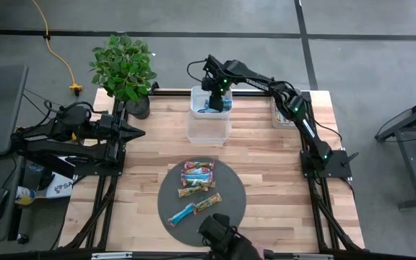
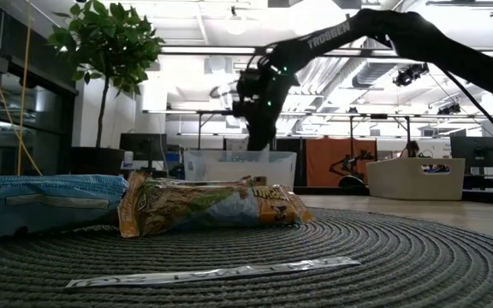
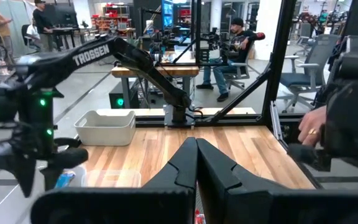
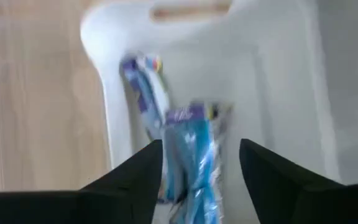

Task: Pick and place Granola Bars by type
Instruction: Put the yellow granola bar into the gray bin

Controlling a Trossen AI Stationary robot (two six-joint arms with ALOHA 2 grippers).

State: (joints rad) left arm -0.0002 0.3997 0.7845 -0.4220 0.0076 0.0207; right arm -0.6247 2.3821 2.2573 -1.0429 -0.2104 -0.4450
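Several granola bars lie on a round dark mat (image 1: 233, 206) near the table's near edge: red-pink ones (image 1: 197, 166), tan-and-green ones (image 1: 209, 203) and a blue one (image 1: 181, 214). In the low view a blue bar (image 2: 41, 201) and a tan-and-green bar (image 2: 212, 205) lie flat on the mat. Two blue bars (image 4: 191, 146) lie in a white bin (image 1: 195, 108) at the far edge. My right gripper (image 1: 215, 97) (image 4: 201, 146) hangs open over that bin, its fingers on either side of the bars, above them. My left gripper (image 1: 139, 132) (image 3: 196, 142) waits shut at the table's left.
A clear bin (image 1: 208, 128) stands just nearer than the white one, and another white bin (image 1: 284, 114) stands at the far right. A potted plant (image 1: 125, 68) fills the far left corner. A thin white strip (image 2: 212, 272) lies on the mat. A person's hand (image 3: 312, 121) shows near the table edge.
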